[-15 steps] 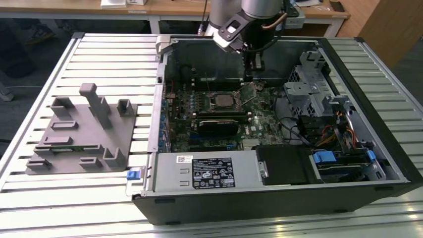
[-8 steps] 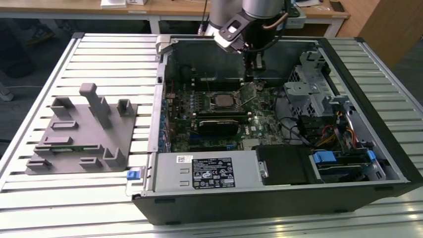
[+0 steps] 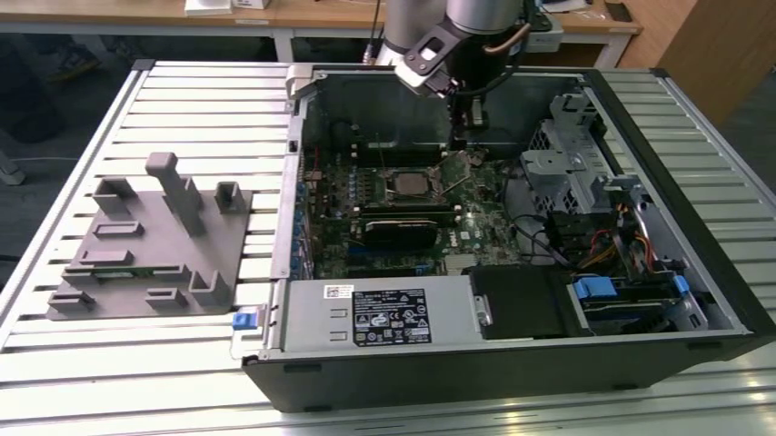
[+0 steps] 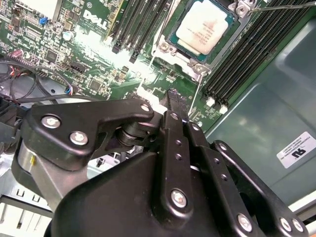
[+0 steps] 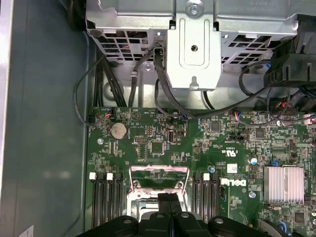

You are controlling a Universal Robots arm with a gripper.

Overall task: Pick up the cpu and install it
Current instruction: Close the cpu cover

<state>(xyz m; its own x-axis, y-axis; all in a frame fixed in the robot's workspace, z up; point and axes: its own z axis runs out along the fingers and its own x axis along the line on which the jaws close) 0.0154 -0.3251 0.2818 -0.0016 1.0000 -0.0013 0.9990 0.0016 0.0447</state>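
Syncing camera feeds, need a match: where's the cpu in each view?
Exterior view: cpu in the socket, middle of the motherboard.
Second wrist view: cpu seated in the socket, silver top showing, beyond the tool.
First wrist view: a sliver of it in the socket beside the tool tips.
Shared landmark: black memory slots flanking the socket.

The arm (image 3: 482, 16) is a silver-grey tube with a darker grey joint housing and a dark cable (image 3: 519, 38) looping alongside. Its gripper (image 4: 174, 96) is matte black: broad linkage bars with rounded ends, silver screws (image 4: 178, 198) at the pivots, two narrow fingers (image 5: 163, 206).
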